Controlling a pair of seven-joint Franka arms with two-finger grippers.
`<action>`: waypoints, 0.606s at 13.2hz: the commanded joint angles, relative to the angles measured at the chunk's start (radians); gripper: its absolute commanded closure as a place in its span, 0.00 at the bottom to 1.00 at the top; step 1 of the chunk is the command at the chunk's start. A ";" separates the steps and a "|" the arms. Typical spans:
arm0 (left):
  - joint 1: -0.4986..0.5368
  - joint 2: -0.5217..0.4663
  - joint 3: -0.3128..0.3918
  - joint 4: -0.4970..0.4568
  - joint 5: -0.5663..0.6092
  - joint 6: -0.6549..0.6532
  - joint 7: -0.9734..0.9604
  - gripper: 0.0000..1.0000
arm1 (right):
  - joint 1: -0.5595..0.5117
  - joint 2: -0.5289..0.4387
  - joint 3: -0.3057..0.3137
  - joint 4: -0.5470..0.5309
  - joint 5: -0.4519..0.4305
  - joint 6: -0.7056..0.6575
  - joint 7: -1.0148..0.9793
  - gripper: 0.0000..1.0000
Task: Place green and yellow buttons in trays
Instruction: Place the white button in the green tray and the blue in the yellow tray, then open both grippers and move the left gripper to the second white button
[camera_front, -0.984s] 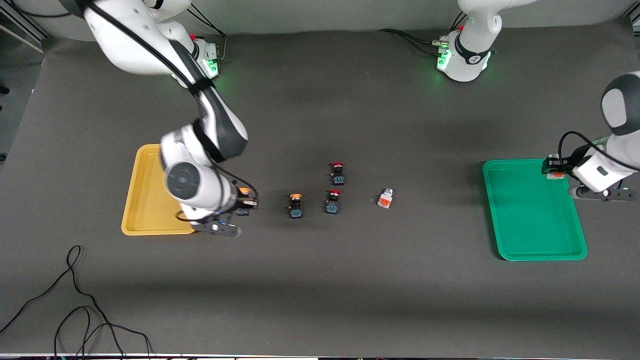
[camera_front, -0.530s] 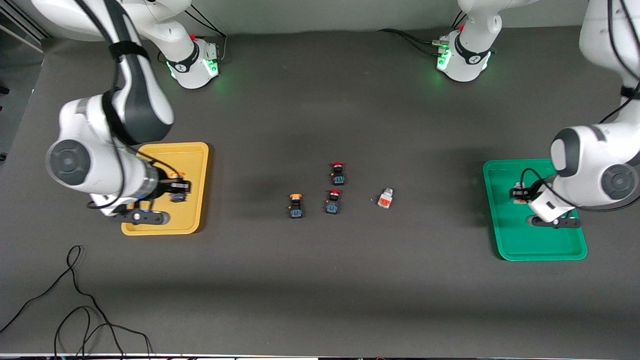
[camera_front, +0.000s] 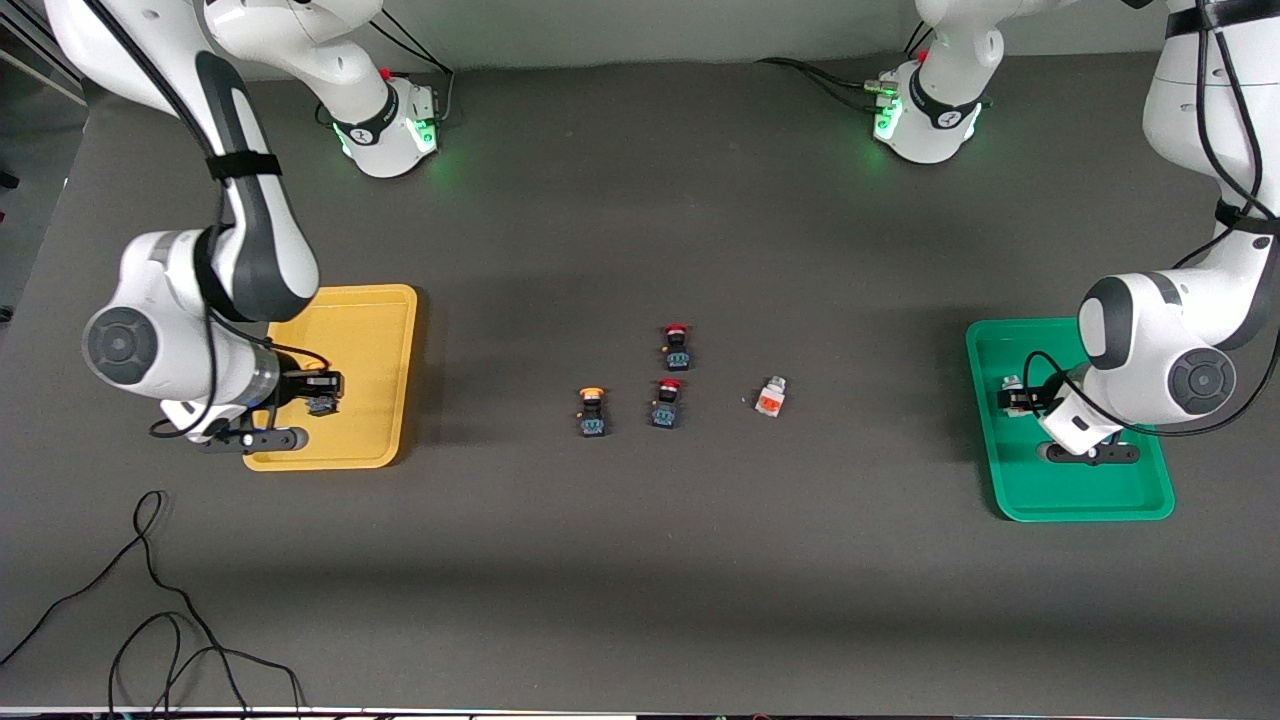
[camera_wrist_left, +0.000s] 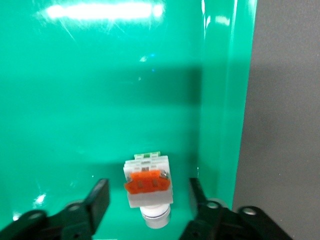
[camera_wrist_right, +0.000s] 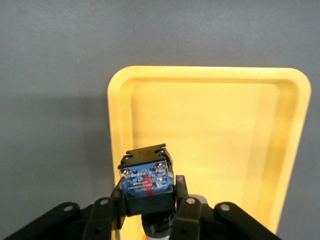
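the dark grey surface (camera_front: 640, 560) carries two trays at its ends: the yellow tray (camera_front: 385, 330) toward the right arm's end, the green tray (camera_front: 1010, 480) toward the left arm's end.

the right tool (camera_front: 318, 392) hangs over the yellow tray, its fingers (camera_wrist_right: 184, 207) pressed in on a dark-bodied button (camera_wrist_right: 146, 180), which the right wrist view shows pinched between them above the tray's floor.

the left tool (camera_front: 1018, 398) is low over the green tray, near the rim that faces the middle of the surface. its fingers (camera_wrist_left: 98, 197) stand spread, with a gap on each side of a white button with an orange block (camera_wrist_left: 148, 187). that button sits between them on or just above the green floor; i cannot tell whether it touches.

between the trays, in the middle of the surface, lie four small parts: a yellow-capped button (camera_front: 591, 411), beside it a red-capped button (camera_front: 667, 402), a second red-capped button (camera_front: 676, 346) farther from the front camera, and a white-and-orange button (camera_front: 770, 397) toward the green tray.
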 joint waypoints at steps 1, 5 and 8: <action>0.000 -0.073 0.003 0.009 0.017 -0.039 -0.016 0.00 | 0.012 -0.015 -0.004 -0.153 0.016 0.197 -0.031 1.00; -0.001 -0.206 0.000 0.180 0.017 -0.358 0.007 0.00 | 0.015 0.043 -0.002 -0.211 0.052 0.319 -0.045 1.00; -0.013 -0.209 -0.011 0.282 0.007 -0.440 0.012 0.00 | 0.016 0.077 0.002 -0.211 0.081 0.340 -0.045 1.00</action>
